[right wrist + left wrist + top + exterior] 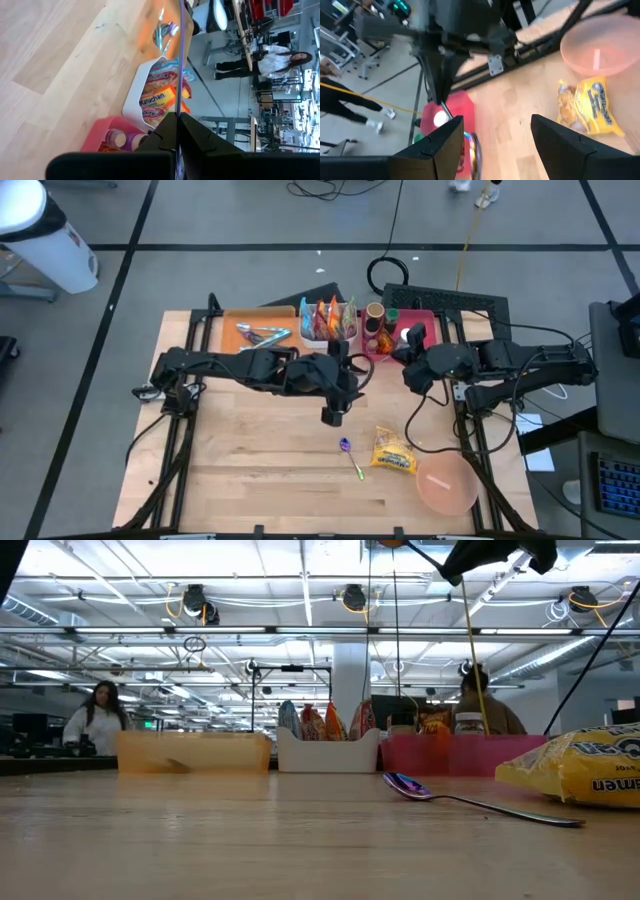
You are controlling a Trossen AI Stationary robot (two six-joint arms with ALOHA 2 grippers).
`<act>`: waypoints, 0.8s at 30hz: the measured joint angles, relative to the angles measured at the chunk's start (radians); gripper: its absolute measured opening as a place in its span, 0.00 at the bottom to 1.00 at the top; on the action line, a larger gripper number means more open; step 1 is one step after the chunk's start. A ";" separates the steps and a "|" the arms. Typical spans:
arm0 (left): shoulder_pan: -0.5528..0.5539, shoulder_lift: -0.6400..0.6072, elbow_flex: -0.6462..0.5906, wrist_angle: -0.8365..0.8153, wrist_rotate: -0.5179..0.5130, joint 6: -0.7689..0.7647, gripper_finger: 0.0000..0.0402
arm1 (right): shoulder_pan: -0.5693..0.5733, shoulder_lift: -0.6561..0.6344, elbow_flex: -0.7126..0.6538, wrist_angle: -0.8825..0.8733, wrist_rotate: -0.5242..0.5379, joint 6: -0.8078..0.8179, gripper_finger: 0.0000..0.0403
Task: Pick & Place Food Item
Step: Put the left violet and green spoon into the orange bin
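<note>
Your left pincer (333, 416), fingers apart and empty, is hovering up-left of the yellow crinkly noodle packet (393, 451); the right pincer (410, 350), fingers together, is waiting farther off.

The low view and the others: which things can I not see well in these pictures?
- Pink bowl: outside the low view; cut by the picture's edge in the left wrist view.
- Yellow noodle packet: the low view's right edge cuts it; its print is unreadable from the high view.
- Pink bin: the right gripper, shut, hangs over it and hides some contents.
- Left gripper: outside the low view.

Yellow packet (590, 768) cut off at the right edge.
</note>
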 joint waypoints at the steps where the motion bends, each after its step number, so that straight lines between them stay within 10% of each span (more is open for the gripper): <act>1: 0.001 0.000 0.000 -0.010 -0.002 0.004 0.60 | 0.000 0.000 0.000 0.006 0.000 -0.002 0.00; 24: 0.060 0.011 0.001 -0.039 -0.029 -0.043 0.60 | 0.010 0.000 0.000 0.030 0.033 -0.026 0.00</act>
